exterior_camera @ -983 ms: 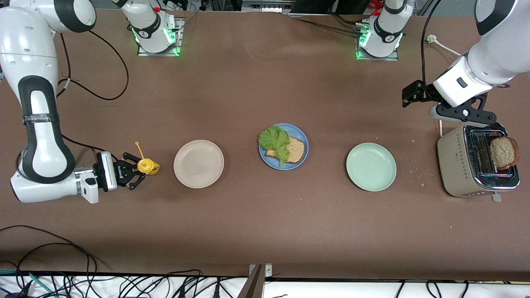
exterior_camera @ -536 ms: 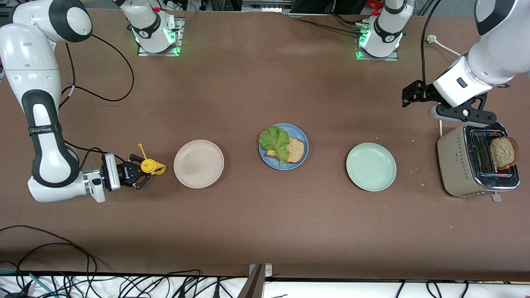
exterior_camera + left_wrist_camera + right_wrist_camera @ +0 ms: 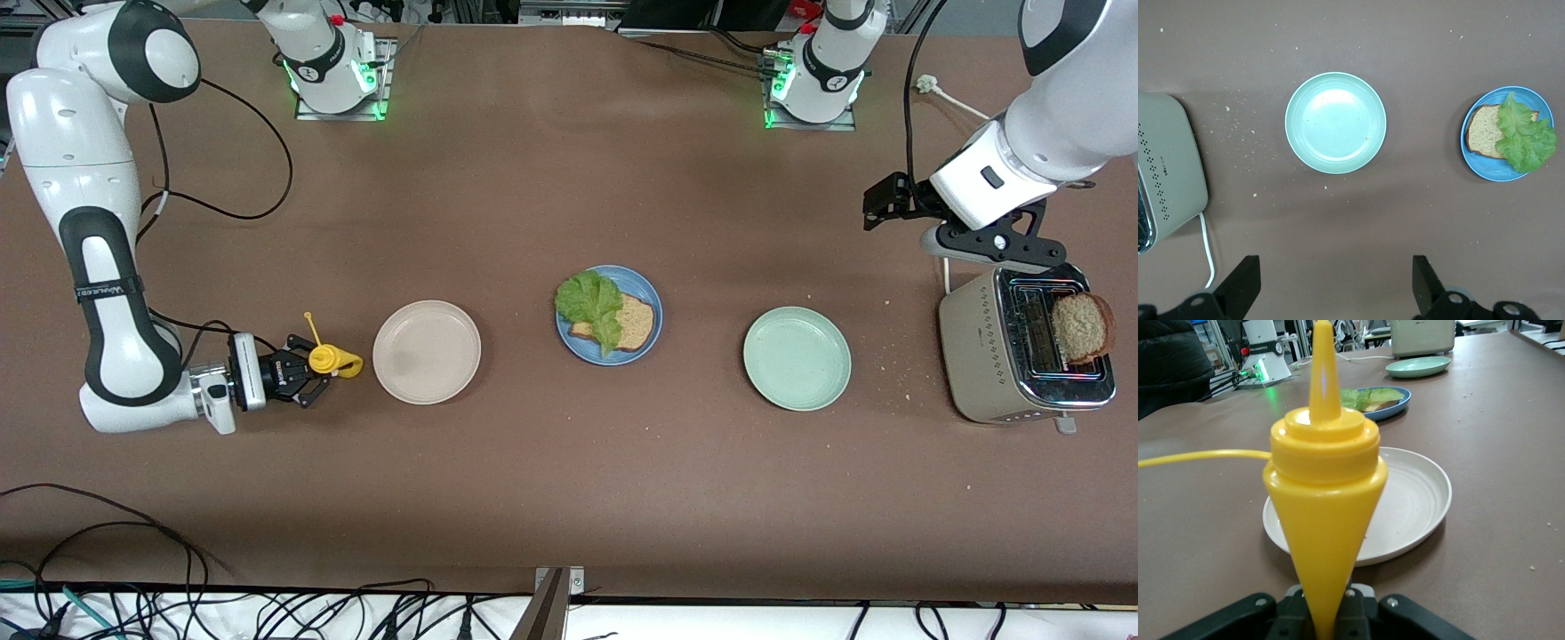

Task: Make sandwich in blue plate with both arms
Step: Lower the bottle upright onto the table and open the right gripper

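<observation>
Left gripper (image 3: 965,244) spread, right gripper (image 3: 307,373) clamped.

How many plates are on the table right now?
3, in a row: the beige-white plate toward the right arm's end, the blue plate in the middle, the mint-green plate beside the toaster.

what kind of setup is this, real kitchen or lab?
Most likely a robotics lab bench staged as a kitchen. Two arms are bolted to a brown table, cables trail along its edge, and the props are sparse: a toaster, three plates including the blue plate, and a yellow squeeze bottle.
</observation>
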`<action>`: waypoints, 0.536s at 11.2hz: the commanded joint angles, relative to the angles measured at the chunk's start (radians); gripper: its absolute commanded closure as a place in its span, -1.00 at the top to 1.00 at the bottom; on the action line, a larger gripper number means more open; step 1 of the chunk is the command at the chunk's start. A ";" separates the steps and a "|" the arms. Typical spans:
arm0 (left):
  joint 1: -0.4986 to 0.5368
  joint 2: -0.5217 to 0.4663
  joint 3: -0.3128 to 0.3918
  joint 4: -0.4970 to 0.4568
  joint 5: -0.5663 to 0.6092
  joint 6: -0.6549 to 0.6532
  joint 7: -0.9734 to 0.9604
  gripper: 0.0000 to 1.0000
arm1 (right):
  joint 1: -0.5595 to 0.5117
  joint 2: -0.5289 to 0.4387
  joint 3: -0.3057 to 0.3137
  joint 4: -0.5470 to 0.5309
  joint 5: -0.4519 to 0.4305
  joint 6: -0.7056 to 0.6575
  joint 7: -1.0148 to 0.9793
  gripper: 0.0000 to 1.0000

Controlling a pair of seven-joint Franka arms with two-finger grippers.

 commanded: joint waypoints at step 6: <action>-0.003 -0.006 0.002 0.006 0.004 -0.011 -0.011 1.00 | -0.023 -0.023 -0.041 0.036 -0.004 -0.021 -0.020 1.00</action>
